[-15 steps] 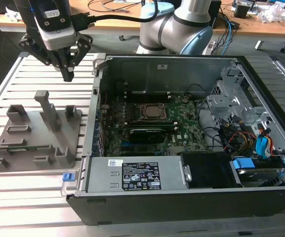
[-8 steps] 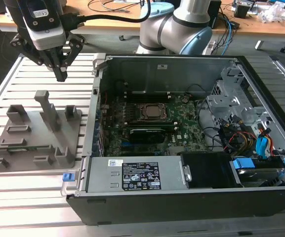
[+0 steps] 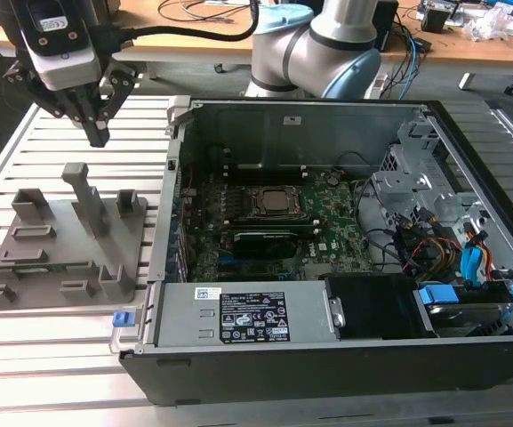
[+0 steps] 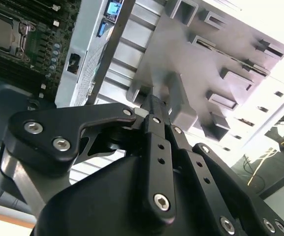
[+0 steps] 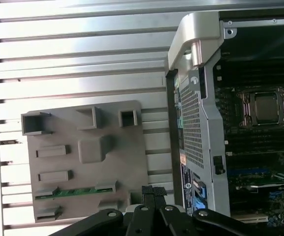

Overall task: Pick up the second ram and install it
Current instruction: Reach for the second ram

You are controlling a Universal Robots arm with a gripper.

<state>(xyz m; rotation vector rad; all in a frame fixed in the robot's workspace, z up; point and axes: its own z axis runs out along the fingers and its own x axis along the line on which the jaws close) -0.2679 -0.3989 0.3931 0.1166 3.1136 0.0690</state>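
In the exterior view the gripper [image 3: 99, 135] hung at about ten o'clock, above the far edge of the grey holder tray [image 3: 60, 222], with clear air between its tips and the tray. Its dark fingers were drawn together into a narrow point and held nothing, and both wrist views showed them pressed close in the same way [image 4: 152, 102] [image 5: 154, 191]. The second ram [image 3: 47, 265] lay flat in a long slot near the tray's near edge. It was a thin green strip at roughly seven o'clock from the gripper, well apart from the fingertips and untouched. In the first wrist view the same green stick [image 5: 75, 192] sat lengthwise between two grey clips of the tray [image 5: 132, 157], close to the fingertips in that picture but not between them. The tray rested on the slatted metal table [image 3: 60, 356], at nine o'clock from the open computer case [image 3: 265, 116] in the exterior view, with a tall upright post [image 3: 83, 191] standing near its middle. Inside the case lay the green motherboard [image 3: 327, 231], with the CPU socket [image 3: 276, 203] near the centre of the picture. The silver power supply [image 3: 247, 316] sat at six o'clock from the socket, along the case's near wall. The arm's pale base [image 3: 327, 40] stood at twelve o'clock, behind the case.
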